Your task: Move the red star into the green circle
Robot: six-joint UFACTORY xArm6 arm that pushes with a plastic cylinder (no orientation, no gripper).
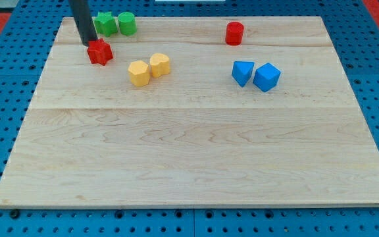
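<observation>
The red star [101, 52] lies near the view's top left on the wooden board [189, 151]. The green circle [126, 23] stands above and to the right of it, at the board's top edge, touching a green star-like block [104, 24] on its left. My tip [88, 43] rests just at the red star's upper left edge, touching or nearly touching it. The dark rod rises out of the view's top.
Two yellow blocks [139, 72] [160, 64] sit side by side right of the red star. A red cylinder [234, 32] stands at the top right of centre. Two blue blocks [243, 72] [266, 76] sit at the right.
</observation>
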